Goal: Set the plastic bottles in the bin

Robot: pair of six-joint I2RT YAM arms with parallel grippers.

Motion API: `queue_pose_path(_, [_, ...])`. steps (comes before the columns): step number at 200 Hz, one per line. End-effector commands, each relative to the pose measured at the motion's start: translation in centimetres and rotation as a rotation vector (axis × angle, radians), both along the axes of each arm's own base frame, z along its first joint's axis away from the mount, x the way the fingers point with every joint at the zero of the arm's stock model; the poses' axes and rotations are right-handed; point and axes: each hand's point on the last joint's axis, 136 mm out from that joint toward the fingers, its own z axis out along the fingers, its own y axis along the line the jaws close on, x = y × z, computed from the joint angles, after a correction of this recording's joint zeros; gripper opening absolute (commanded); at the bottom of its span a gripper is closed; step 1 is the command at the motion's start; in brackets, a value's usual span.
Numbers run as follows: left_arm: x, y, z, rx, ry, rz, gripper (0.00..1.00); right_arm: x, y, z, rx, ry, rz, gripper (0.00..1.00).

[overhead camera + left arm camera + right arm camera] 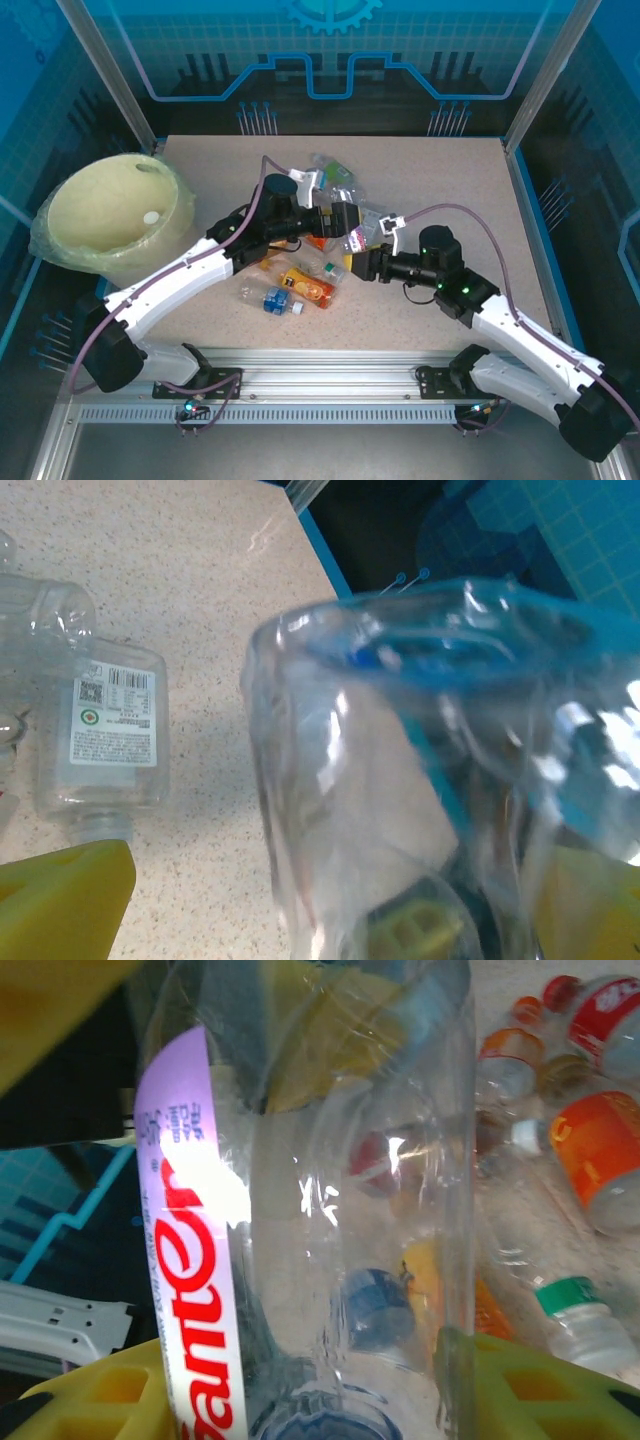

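Note:
A clear plastic bottle (357, 240) with a purple-and-white label in red letters (190, 1290) hangs above the pile at mid-table. My right gripper (365, 262) is shut on it, a yellow finger pressed against each side (320, 1400). My left gripper (345, 222) is open around the same bottle's other end (400, 780); its left finger (60, 895) stands clear of the bottle wall. More bottles lie below: an orange one (308, 287), a blue-labelled one (275, 300), clear ones (335, 172). The cream bin (110, 215) stands at the far left.
A flat clear bottle (110, 730) with a white label lies on the table by the left gripper. Orange-labelled (600, 1155), green-capped (585, 1320) and red-labelled (610, 1015) bottles lie to the left of the held one. Blue frame walls edge the table.

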Motion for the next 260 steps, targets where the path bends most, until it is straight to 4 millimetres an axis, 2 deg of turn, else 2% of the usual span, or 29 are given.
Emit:
queue_pose_path(1, [0.2,-0.9,1.2,-0.069,-0.011,-0.012,0.99,-0.8,1.6,1.8,0.053,-0.061,0.076,0.34])
queue_pose_path(17, [0.1,-1.6,1.0,-0.084,0.001,-0.042,0.95,-0.9,2.2,1.9,0.053,-0.072,0.087,0.35])
queue_pose_path(38, [0.0,-1.8,0.9,-0.083,0.004,-0.054,0.74,-0.6,2.6,1.9,0.042,-0.072,0.080,0.35])
queue_pose_path(55, [0.1,-1.6,1.2,-0.082,-0.012,-0.047,0.63,-0.4,2.7,1.6,0.021,-0.073,0.070,0.36])
queue_pose_path(84, [0.7,-0.5,0.6,-0.044,-0.004,0.027,0.57,-0.4,2.7,1.1,-0.013,-0.066,0.076,0.42])
queue_pose_path(103, [1.0,0.2,0.4,-0.019,-0.008,0.061,0.54,-0.5,2.5,0.9,-0.037,-0.062,0.078,0.57])
queue_pose_path(121, [1.2,0.7,0.3,0.001,-0.015,0.091,0.53,-0.6,2.3,0.5,-0.072,-0.048,0.073,0.77])
queue_pose_path(139, [1.5,1.6,0.2,0.023,-0.013,0.140,0.53,-0.8,2.0,0.4,-0.089,-0.051,0.072,0.92])
queue_pose_path(145, [1.6,1.9,0.2,0.028,-0.016,0.152,0.53,-0.7,1.9,0.4,-0.092,-0.052,0.067,1.00])
queue_pose_path(175, [1.6,3.0,0.1,0.061,-0.027,0.193,0.53,-0.3,0.9,0.1,-0.122,-0.061,0.004,1.00])
queue_pose_path(204, [1.8,5.5,0.5,0.167,-0.064,0.278,0.52,-0.6,0.1,0.1,-0.153,-0.078,-0.013,1.00])
queue_pose_path(229, [1.7,7.1,1.5,0.205,-0.119,0.323,0.51,-0.5,-1.0,-0.5,-0.217,-0.078,-0.050,1.00])
queue_pose_path(260, [1.9,10.1,3.4,0.292,-0.203,0.412,0.51,0.5,-2.4,-1.1,-0.255,-0.072,-0.149,1.00])
